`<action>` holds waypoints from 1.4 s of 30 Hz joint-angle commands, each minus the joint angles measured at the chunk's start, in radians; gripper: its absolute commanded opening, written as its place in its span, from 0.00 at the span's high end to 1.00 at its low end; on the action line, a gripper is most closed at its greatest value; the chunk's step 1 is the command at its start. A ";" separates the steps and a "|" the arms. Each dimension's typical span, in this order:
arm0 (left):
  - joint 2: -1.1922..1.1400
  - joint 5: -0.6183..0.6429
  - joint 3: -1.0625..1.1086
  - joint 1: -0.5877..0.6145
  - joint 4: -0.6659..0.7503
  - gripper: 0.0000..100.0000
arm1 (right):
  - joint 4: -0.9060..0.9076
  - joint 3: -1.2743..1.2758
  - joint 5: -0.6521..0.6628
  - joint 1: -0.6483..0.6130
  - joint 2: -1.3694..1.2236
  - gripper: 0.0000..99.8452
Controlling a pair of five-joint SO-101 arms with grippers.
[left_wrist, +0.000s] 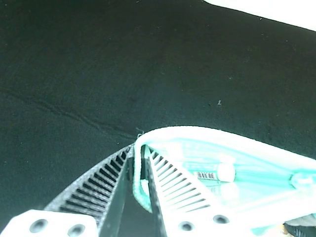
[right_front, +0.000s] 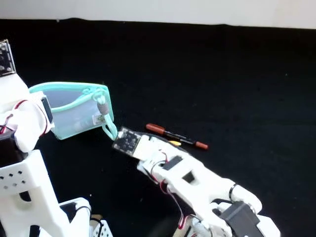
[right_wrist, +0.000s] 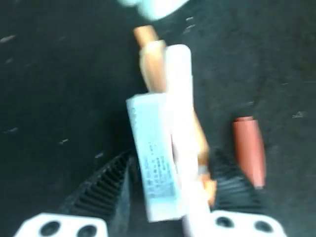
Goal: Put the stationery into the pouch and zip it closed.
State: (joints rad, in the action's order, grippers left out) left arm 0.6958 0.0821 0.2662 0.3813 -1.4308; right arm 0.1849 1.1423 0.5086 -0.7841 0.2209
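Left fingers (left_wrist: 139,155) clamped on pouch (left_wrist: 247,165) rim. My right fingers (right_wrist: 173,170) clamped on eraser (right_wrist: 155,165), long axis pointing at pouch mouth just ahead. Loose red pen (right_front: 176,136) on surface (right_front: 227,74), near right fingers.

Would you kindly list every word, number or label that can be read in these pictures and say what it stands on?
No text is legible here.
Barcode label inside the pouch: bars and digits, too small to read.
White block in the right claw: lines of print, too blurred to read.
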 commanded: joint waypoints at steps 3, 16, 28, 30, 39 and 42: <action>-0.028 -0.003 0.015 0.005 -0.012 0.99 | 0.064 -0.007 -0.072 0.001 0.170 0.99; -0.028 -0.003 0.015 0.005 -0.012 0.99 | 0.384 -0.332 -0.199 0.090 0.415 0.99; -0.024 -0.003 0.038 0.002 -0.009 0.99 | 0.444 -0.926 -0.373 0.008 0.367 0.99; -0.024 -0.003 0.036 0.002 -0.009 0.99 | 0.444 -1.047 -0.373 -0.036 0.305 0.99; -0.022 -0.003 0.033 0.002 -0.009 0.99 | 0.446 -1.526 -0.373 -0.223 -0.094 0.99; -0.022 -0.003 0.033 0.004 -0.009 0.99 | 0.450 -1.682 -0.371 -0.229 -0.179 0.99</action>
State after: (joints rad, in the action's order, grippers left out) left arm 0.6958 0.0821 0.2816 0.3813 -1.4293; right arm 0.6283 -0.3644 0.1450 -1.0019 0.0844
